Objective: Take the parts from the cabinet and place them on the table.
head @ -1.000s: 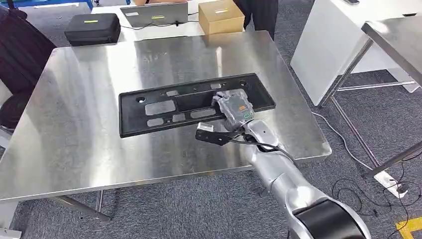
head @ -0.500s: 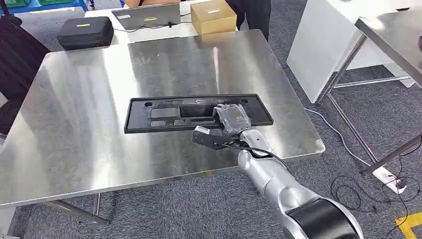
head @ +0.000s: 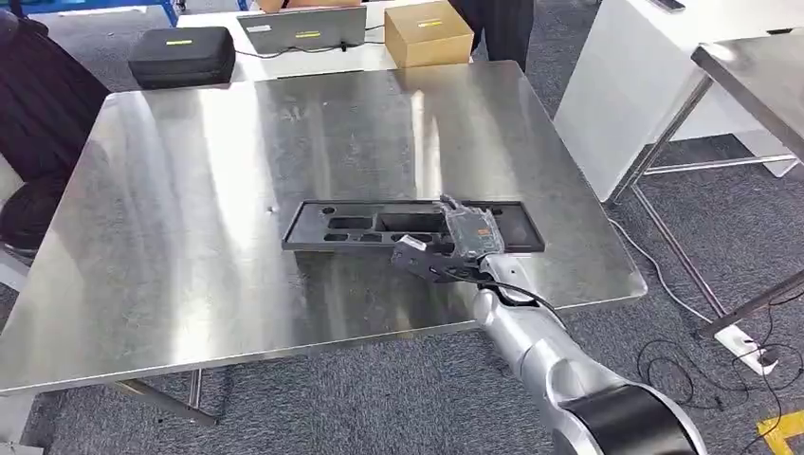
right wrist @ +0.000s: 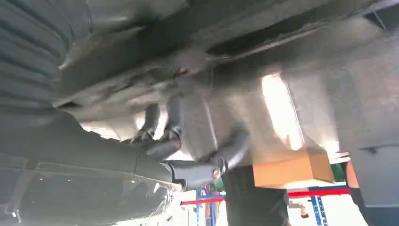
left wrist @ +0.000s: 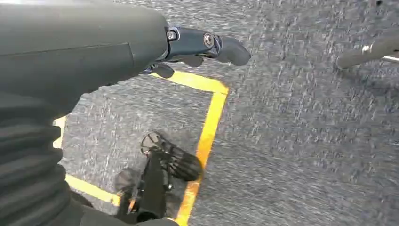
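**Black Panel Over the Table, in the Right Hand's Grip**

Held: a long black plastic panel (head: 379, 226) with moulded recesses and cut-outs, lying nearly flat and lengthwise across the steel table (head: 190, 237), near the middle of the tabletop in the head view. Hard to tell whether resting on the steel or just above it. Gripped near its 3 o'clock end by the right hand (head: 466, 235), grey ribbed cover on top, dark fingers (right wrist: 226, 153) curled round the panel's edge in the right wrist view. Silver right arm (head: 531, 346) reaching in from 5 o'clock.

Hanging over grey carpet with yellow floor tape (left wrist: 207, 127): the left hand (left wrist: 188, 47), holding nothing; dark fingers partly hidden behind the grey cover, so spread or curled cannot be told.

Beyond the table at 12 o'clock, on a white surface: a black zip case (head: 182, 55), a grey laptop (head: 301, 28) and a cardboard box (head: 429, 30). At 3 o'clock, a second steel table (head: 758, 76).
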Controlling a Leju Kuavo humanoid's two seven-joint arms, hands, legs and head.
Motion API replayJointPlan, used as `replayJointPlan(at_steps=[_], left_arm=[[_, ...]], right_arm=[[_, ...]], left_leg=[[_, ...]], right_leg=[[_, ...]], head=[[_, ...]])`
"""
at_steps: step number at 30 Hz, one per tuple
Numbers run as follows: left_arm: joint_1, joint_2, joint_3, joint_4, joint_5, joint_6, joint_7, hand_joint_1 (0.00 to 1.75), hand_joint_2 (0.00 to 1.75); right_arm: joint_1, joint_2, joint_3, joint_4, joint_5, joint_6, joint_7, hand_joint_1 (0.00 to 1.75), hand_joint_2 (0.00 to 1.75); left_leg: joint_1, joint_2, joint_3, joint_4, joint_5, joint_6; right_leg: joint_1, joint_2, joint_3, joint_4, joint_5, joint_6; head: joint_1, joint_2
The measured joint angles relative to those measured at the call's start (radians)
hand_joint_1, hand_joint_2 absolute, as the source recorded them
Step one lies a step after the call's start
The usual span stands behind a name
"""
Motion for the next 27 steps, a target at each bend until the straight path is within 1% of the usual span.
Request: replayJointPlan(at_steps=[1, 2, 3, 4, 5, 6, 7, 8, 9, 10, 11, 12, 13, 14, 15, 16, 17, 18, 19, 20, 22, 23, 24, 25, 26, 27], left_arm=[[-0.001, -0.001, 0.0, 0.0, 0.0, -0.001, 0.002, 0.0, 1.75], [-0.002, -0.001, 0.0, 0.0, 0.0, -0.002, 0.002, 0.0, 1.75], [-0.002, -0.001, 0.0, 0.0, 0.0, -0.002, 0.003, 0.0, 1.75], [-0.002, 0.0, 0.001, 0.0, 0.0, -0.002, 0.004, 0.0, 1.75], [-0.002, 0.0, 0.001, 0.0, 0.0, -0.002, 0.005, 0.0, 1.75], [-0.002, 0.0, 0.003, 0.0, 0.0, -0.002, 0.005, 0.0, 1.75], [-0.002, 0.005, 0.005, -0.001, 0.0, -0.002, 0.005, 0.0, 1.75], [-0.002, 0.004, 0.007, -0.001, 0.0, -0.002, 0.005, 0.0, 1.75], [-0.002, 0.004, 0.009, -0.001, 0.0, -0.004, 0.012, 0.0, 0.0], [-0.002, 0.005, 0.01, -0.001, 0.0, -0.016, 0.025, 0.0, 0.0], [-0.002, 0.005, 0.011, -0.001, 0.0, -0.027, 0.036, 0.0, 0.0], [-0.001, 0.005, 0.014, -0.001, 0.0, -0.041, 0.051, 0.0, 0.0], [-0.001, 0.005, 0.014, -0.001, -0.002, -0.052, 0.06, 0.0, 0.0], [-0.001, 0.006, 0.015, -0.001, -0.003, -0.058, 0.067, 0.0, 0.0], [-0.001, 0.007, 0.015, -0.001, -0.006, -0.064, 0.07, 0.0, 0.0], [-0.001, 0.007, 0.015, -0.001, -0.006, -0.064, 0.071, 0.0, 0.0], [-0.002, 0.007, 0.014, -0.001, -0.007, -0.066, 0.072, 0.0, 0.0], [-0.002, 0.008, 0.014, -0.001, -0.008, -0.069, 0.076, 0.0, 0.0], [-0.003, 0.008, 0.014, -0.001, -0.008, -0.073, 0.078, 0.0, 0.0], [-0.003, 0.008, 0.014, -0.001, -0.009, -0.077, 0.082, 0.0, 0.0], [-0.002, 0.01, 0.015, -0.001, -0.01, -0.087, 0.09, 0.0, 0.0], [-0.003, 0.01, 0.015, -0.002, -0.01, -0.09, 0.093, 0.0, 0.0], [-0.003, 0.01, 0.015, -0.002, -0.011, -0.098, 0.097, 0.0, 0.0], [-0.004, 0.01, 0.014, -0.002, -0.013, -0.106, 0.103, 0.0, 0.0], [-0.004, 0.011, 0.014, -0.002, -0.015, -0.11, 0.106, 0.0, 0.0], [-0.004, 0.011, 0.015, -0.002, -0.018, -0.119, 0.111, 0.0, 0.0]], right_arm=[[-0.002, 0.0, -0.002, 0.0, 0.0, 0.001, 0.0, 0.0, 1.75], [-0.006, 0.0, -0.002, 0.0, 0.002, 0.002, 0.0, 0.0, 1.75], [-0.006, 0.002, -0.003, 0.0, 0.003, 0.003, 0.0, 0.0, 1.75], [-0.005, 0.001, -0.003, 0.0, 0.003, 0.005, 0.0, 0.0, 1.75], [-0.006, 0.0, -0.003, 0.0, 0.003, 0.005, 0.0, 0.0, 1.75], [-0.007, 0.0, -0.003, 0.0, 0.003, 0.005, 0.0, 0.0, 1.75], [-0.008, 0.002, -0.003, 0.0, 0.003, 0.005, 0.0, 0.0, 1.75], [-0.009, 0.004, -0.003, 0.0, 0.003, 0.005, 0.0, 0.0, 1.75], [-0.009, 0.007, -0.003, 0.0, 0.005, 0.007, 0.0, 0.0, 1.75], [-0.009, 0.008, -0.003, 0.001, 0.009, 0.011, 0.0, 0.0, 1.75], [-0.008, 0.008, -0.003, 0.002, 0.01, 0.013, 0.0, 0.0, 1.75], [-0.007, 0.008, -0.003, 0.004, 0.014, 0.019, 0.0, 0.0, 1.75], [-0.006, 0.009, -0.003, 0.006, 0.015, 0.024, 0.001, 0.0, 1.75], [-0.006, 0.009, -0.003, 0.007, 0.018, 0.029, 0.002, 0.0, 1.75], [-0.007, 0.009, -0.003, 0.008, 0.019, 0.031, 0.002, 0.0, 1.75], [-0.007, 0.009, -0.003, 0.007, 0.019, 0.032, 0.002, 0.0, 1.75], [-0.007, 0.01, -0.003, 0.007, 0.021, 0.035, 0.003, 0.0, 1.75], [-0.01, 0.011, -0.003, 0.008, 0.024, 0.044, 0.004, 0.0, 1.75], [-0.013, 0.011, -0.004, 0.008, 0.024, 0.05, 0.005, 0.0, 1.75], [-0.013, 0.013, -0.004, 0.009, 0.024, 0.059, 0.006, 0.0, 1.75], [-0.014, 0.014, -0.006, 0.011, 0.023, 0.098, 0.006, 0.0, 1.75], [-0.015, 0.015, -0.008, 0.01, 0.021, 0.114, 0.003, 0.0, 1.75], [-0.017, 0.014, -0.013, 0.011, 0.014, 0.14, -0.003, 0.0, 1.75], [-0.023, 0.014, -0.018, 0.012, 0.012, 0.165, -0.009, 0.0, 1.75], [-0.024, 0.015, -0.02, 0.013, 0.011, 0.183, -0.012, 0.0, 1.75], [-0.024, 0.015, -0.021, 0.014, 0.011, 0.213, -0.016, 0.0, 1.75]], left_leg=[[-0.003, 0.0, 0.0, 0.002, -0.001, -0.001], [-0.016, -0.001, -0.006, 0.01, -0.006, -0.005], [-0.015, -0.001, -0.008, 0.013, -0.009, -0.007], [-0.014, -0.001, -0.008, 0.014, -0.009, -0.009], [-0.009, 0.0, -0.009, 0.013, -0.007, -0.012], [-0.009, 0.0, -0.01, 0.015, -0.009, -0.017], [-0.003, 0.0, -0.016, 0.03, -0.021, -0.027], [0.001, 0.002, -0.03, 0.069, -0.05, -0.038], [0.009, 0.002, -0.06, 0.137, -0.09, -0.046], [0.016, 0.002, -0.105, 0.23, -0.135, -0.054], [0.02, 0.002, -0.138, 0.3, -0.16, -0.061], [0.026, 0.003, -0.16, 0.342, -0.165, -0.066], [0.032, 0.003, -0.157, 0.331, -0.147, -0.07], [0.036, 0.004, -0.134, 0.282, -0.114, -0.072], [0.04, 0.004, -0.099, 0.21, -0.076, -0.073], [0.04, 0.004, -0.093, 0.198, -0.07, -0.073], [0.042, 0.004, -0.053, 0.121, -0.035, -0.073], [0.042, 0.003, -0.001, 0.024, -0.022, -0.07], [0.034, 0.002, -0.003, 0.023, -0.022, -0.062], [0.029, 0.001, -0.007, 0.028, -0.024, -0.055], [0.022, 0.0, -0.008, 0.025, -0.022, -0.038], [0.023, 0.001, 0.0, 0.012, -0.014, -0.028], [0.025, 0.003, 0.006, 0.001, -0.006, -0.018], [0.022, 0.004, 0.004, -0.001, -0.002, -0.005], [0.019, 0.004, 0.003, -0.001, -0.003, 0.0], [0.016, 0.004, 0.001, -0.001, -0.003, 0.002]], right_leg=[[0.001, -0.001, 0.051, -0.097, 0.03, -0.003], [0.009, 0.0, 0.084, -0.148, 0.043, -0.009], [0.003, -0.001, 0.078, -0.147, 0.052, -0.016], [0.002, -0.001, 0.077, -0.146, 0.053, -0.018], [0.005, -0.001, 0.077, -0.146, 0.053, -0.02], [0.003, -0.001, 0.078, -0.15, 0.056, -0.025], [-0.012, 0.0, 0.086, -0.156, 0.061, -0.033], [-0.013, -0.001, 0.087, -0.156, 0.06, -0.038], [-0.012, 0.0, 0.088, -0.156, 0.061, -0.041], [-0.011, -0.001, 0.087, -0.156, 0.061, -0.041], [-0.011, -0.001, 0.086, -0.155, 0.061, -0.041], [-0.011, 0.0, 0.087, -0.155, 0.061, -0.041], [-0.012, 0.0, 0.087, -0.155, 0.06, -0.04], [-0.013, 0.001, 0.088, -0.154, 0.06, -0.04], [-0.014, 0.001, 0.089, -0.154, 0.06, -0.04], [-0.014, 0.001, 0.09, -0.154, 0.06, -0.039], [-0.014, 0.002, 0.092, -0.154, 0.058, -0.036], [-0.011, 0.003, 0.092, -0.154, 0.058, -0.034], [-0.001, 0.003, 0.087, -0.154, 0.057, -0.024], [-0.006, 0.003, 0.086, -0.154, 0.059, -0.018], [-0.009, 0.003, 0.087, -0.16, 0.062, -0.001], [-0.002, 0.003, 0.086, -0.16, 0.06, 0.006], [-0.005, -0.002, 0.071, -0.137, 0.048, 0.004], [-0.003, -0.002, 0.036, -0.066, 0.007, -0.009], [-0.004, -0.002, -0.009, 0.029, -0.035, -0.018], [-0.005, -0.002, -0.053, 0.122, -0.07, -0.022]], head=[[0.0, 0.0], [0.001, 0.0], [-0.006, 0.0], [-0.007, 0.0], [-0.006, 0.0], [-0.005, 0.0], [-0.006, 0.0], [-0.01, 0.0], [-0.012, 0.0], [-0.011, 0.0], [-0.012, 0.0], [-0.011, 0.0], [-0.011, 0.0], [-0.012, 0.0], [-0.011, 0.0], [-0.011, 0.0], [-0.012, 0.0], [-0.011, 0.0], [-0.009, 0.0], [-0.008, 0.0], [-0.008, 0.0], [-0.008, 0.0], [-0.005, 0.0], [-0.003, 0.0], [-0.004, 0.0], [-0.004, 0.0]])
